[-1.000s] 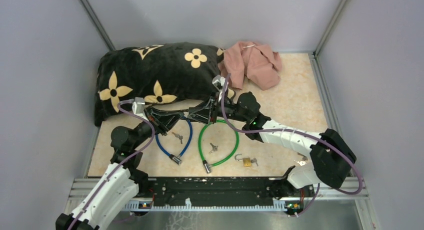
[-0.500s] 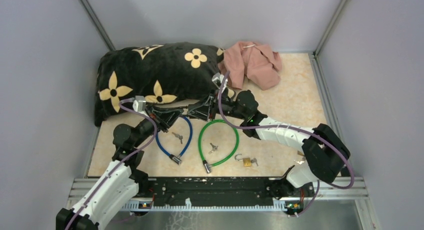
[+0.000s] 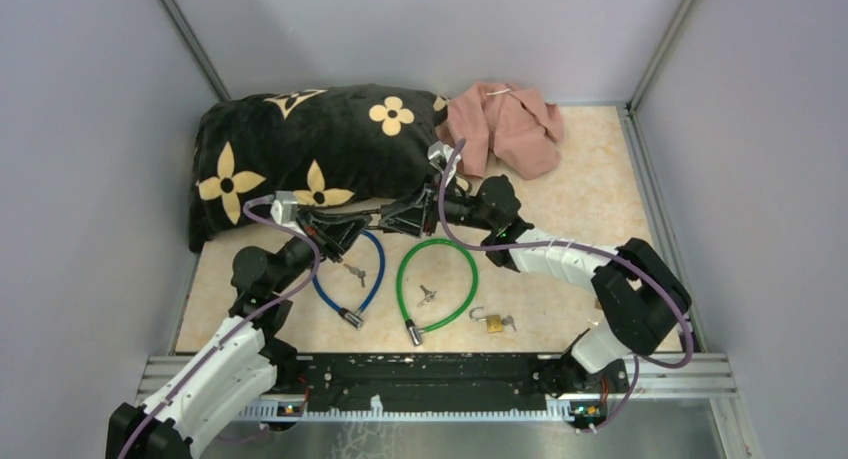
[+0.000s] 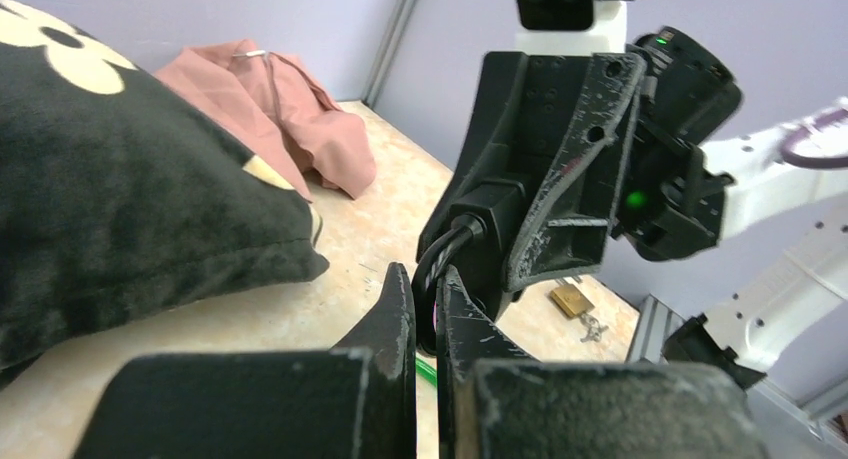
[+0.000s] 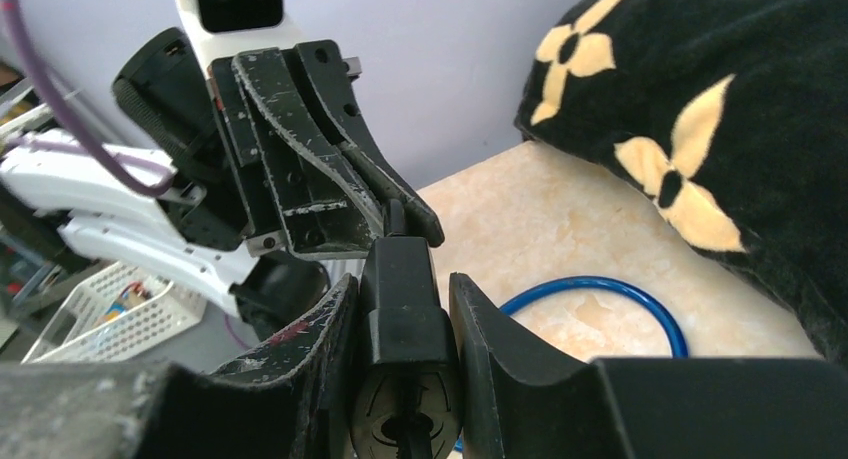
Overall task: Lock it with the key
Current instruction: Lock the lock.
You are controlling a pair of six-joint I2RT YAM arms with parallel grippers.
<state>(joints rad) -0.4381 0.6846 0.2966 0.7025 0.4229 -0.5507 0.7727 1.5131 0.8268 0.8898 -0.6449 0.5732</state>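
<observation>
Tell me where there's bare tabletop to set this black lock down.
Widest bare patch: far right of the tabletop, between the pink cloth, the right rail and the right arm. Crowded: the front centre, with the blue cable lock, green cable lock and brass padlock.

You have plain lavender-grey walls (image 3: pixel 90 129) closing in the left, back and right of the frame, joined at the upper corners by slanting aluminium posts (image 3: pixel 190 41). The bench (image 3: pixel 590 204) is a mottled beige, stone-like top under even light (soft shadows only). A metal rail (image 3: pixel 162 371) runs along its near edge at the bottom. A white lattice basket (image 5: pixel 110 314) shows at the lower left of the right wrist view.
</observation>
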